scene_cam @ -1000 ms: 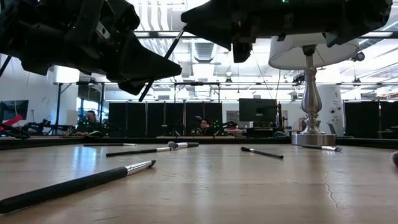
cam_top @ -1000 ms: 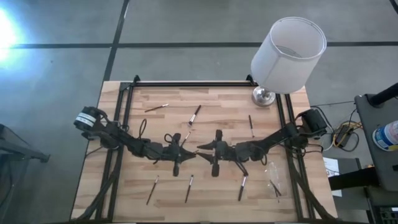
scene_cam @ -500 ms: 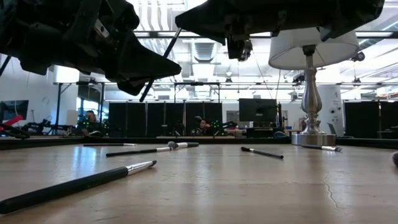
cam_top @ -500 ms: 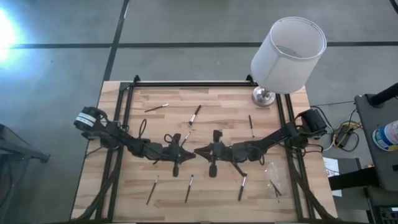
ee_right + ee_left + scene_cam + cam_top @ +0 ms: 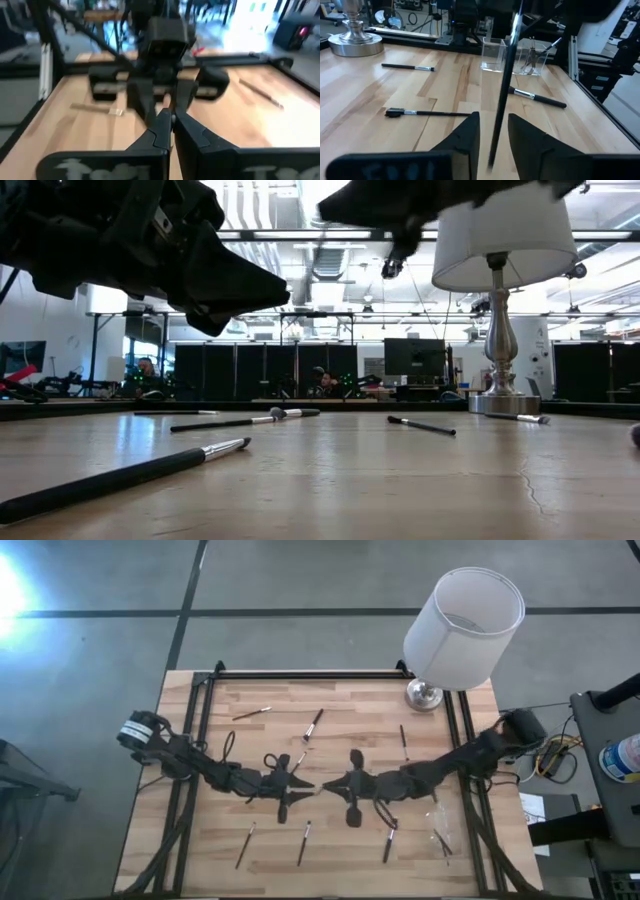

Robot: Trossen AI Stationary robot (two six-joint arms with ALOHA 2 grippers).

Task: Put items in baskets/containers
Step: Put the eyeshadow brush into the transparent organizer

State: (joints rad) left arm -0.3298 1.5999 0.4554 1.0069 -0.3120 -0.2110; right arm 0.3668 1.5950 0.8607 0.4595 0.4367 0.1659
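Note:
Thin dark brushes lie flat on the wooden table [image 5: 250, 750]; three of them [image 5: 245, 843], [image 5: 303, 842], [image 5: 390, 840] are near its near edge and others [image 5: 252, 713], [image 5: 313, 725] lie toward the far edge. The clear container [image 5: 495, 55] rests by the right edge, and has brushes standing in it. Both grippers meet tip to tip above the table's middle. One dark brush [image 5: 504, 85] stands between the open fingers of my left gripper [image 5: 492, 132]. My right gripper [image 5: 171, 120] is shut, facing the left one. My left gripper touches nothing that shows: a gap is visible on each side of the brush. My right gripper appears to hold the brush by its upper end [image 5: 517, 15], which runs out of the left wrist view. The brush is lifted clear and stands roughly upright. The contact itself is hidden by the fingers.
A lamp with a big white shade [image 5: 465, 600] and a metal base [image 5: 425, 695] stands at the far right corner. Black frame rails [image 5: 205, 710] run along the table's left, right and far edges. People sit at desks [image 5: 330, 385] in the room beyond.
My right gripper has drawn back a little toward the table's right. The brush that slanted up out of my left gripper in the low view no longer shows there. The left arm has kept still.

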